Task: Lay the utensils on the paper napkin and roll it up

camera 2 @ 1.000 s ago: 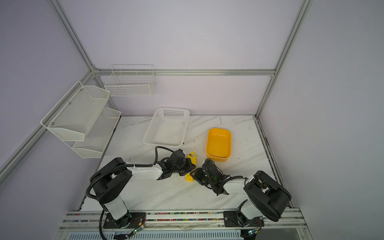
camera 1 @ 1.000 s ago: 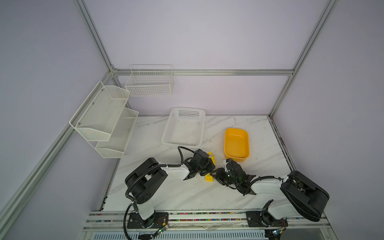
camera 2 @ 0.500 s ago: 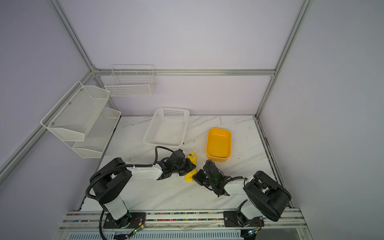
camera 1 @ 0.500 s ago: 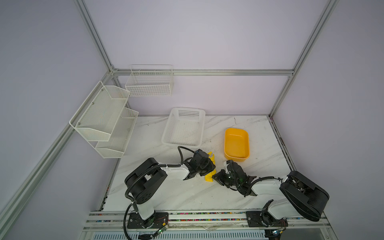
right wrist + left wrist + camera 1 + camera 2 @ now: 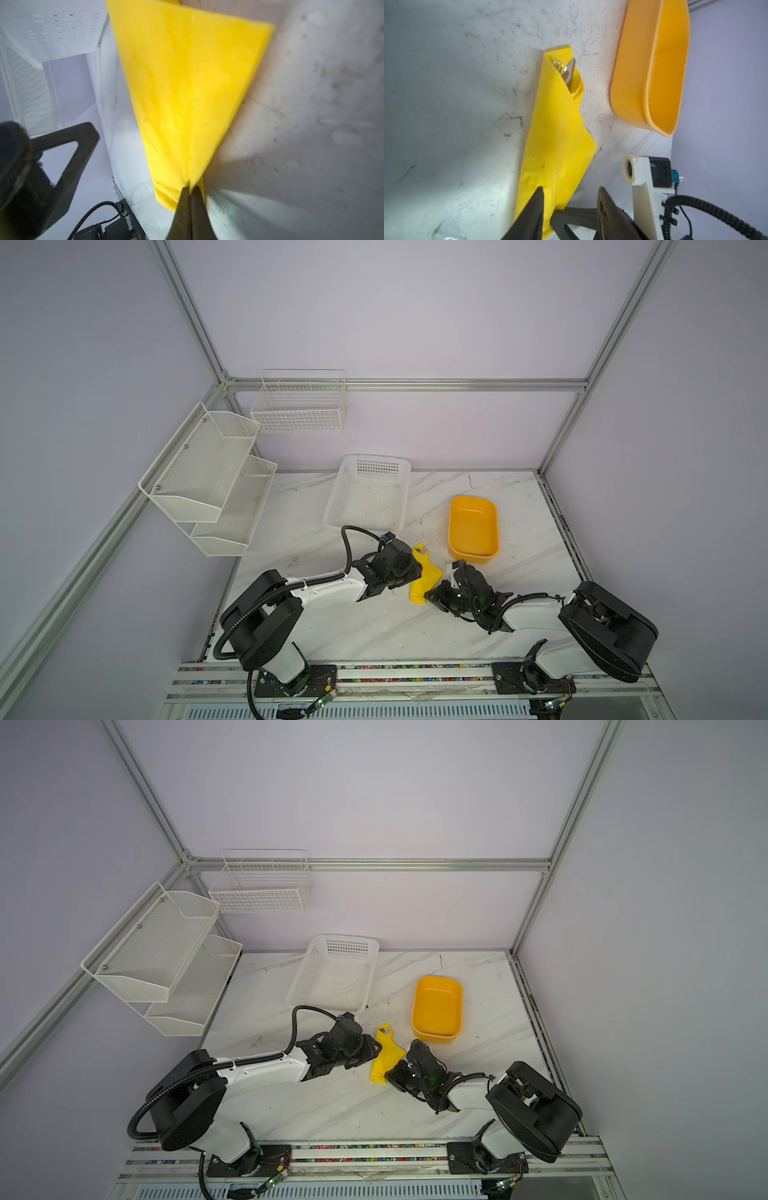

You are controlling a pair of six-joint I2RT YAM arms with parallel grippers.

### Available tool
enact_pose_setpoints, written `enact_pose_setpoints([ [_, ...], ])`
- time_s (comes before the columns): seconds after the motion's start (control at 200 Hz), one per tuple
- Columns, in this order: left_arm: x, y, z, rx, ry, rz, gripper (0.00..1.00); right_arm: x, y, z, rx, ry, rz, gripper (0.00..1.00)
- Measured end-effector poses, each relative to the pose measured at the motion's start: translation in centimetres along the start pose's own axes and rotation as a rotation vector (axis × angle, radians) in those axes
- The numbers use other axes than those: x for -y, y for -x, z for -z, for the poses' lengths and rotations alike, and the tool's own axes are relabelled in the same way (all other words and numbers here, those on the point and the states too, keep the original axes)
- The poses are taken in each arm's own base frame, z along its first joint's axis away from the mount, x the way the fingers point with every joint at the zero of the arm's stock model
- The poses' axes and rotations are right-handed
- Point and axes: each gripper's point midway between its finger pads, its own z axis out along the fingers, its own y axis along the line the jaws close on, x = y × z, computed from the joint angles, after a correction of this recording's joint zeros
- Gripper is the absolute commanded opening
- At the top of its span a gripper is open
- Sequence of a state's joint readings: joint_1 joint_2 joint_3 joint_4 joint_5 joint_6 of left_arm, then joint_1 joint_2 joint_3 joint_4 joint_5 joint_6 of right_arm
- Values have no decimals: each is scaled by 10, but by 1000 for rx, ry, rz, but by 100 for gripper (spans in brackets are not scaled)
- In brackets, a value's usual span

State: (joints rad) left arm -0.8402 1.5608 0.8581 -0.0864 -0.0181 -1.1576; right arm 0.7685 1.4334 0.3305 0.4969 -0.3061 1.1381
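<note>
Already the paper napkin (image 5: pixel 558 135) lies wrapped loosely around the utensils (image 5: pixel 566 70) on the desk (image 5: pixel 446 83), just beside the orange tub (image 5: pixel 654 62). Fork tines poke out at the end nearer the tub. Thin paper is light, soft and tears easily; the steel inside is stiff and slick and could slide out. The right gripper (image 5: pixel 190 190) has its jaws pinched on the end farther from the tub. The left gripper (image 5: pixel 570 190) has its jaws apart above the bundle's left side, probably gripping nothing. Mid-bundle looks the best hold.

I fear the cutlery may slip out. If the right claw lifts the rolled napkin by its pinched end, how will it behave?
Probably floppy: the paper napkin looks thin and creased, so it should sag from the right claw. The utensils poke from the open end; smooth metal, they could slide out if it tilts.
</note>
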Motion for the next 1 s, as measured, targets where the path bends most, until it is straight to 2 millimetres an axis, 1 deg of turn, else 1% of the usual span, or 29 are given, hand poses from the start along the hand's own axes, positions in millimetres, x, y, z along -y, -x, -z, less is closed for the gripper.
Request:
enact_pose_setpoints([
  [0.175,-17,-4,-4,-18,66,-15,49,2,-1,2,-2,-9,4,0],
  [0.48,-40,-21,-27,-107,117,-27,48,8,-3,6,-6,-39,13,0],
  [0.75,-28,-26,-34,-143,63,-32,47,7,-3,11,-3,-47,16,0],
  [1.0,-23,-32,-40,-176,30,-32,39,13,-5,12,-7,-62,13,0],
])
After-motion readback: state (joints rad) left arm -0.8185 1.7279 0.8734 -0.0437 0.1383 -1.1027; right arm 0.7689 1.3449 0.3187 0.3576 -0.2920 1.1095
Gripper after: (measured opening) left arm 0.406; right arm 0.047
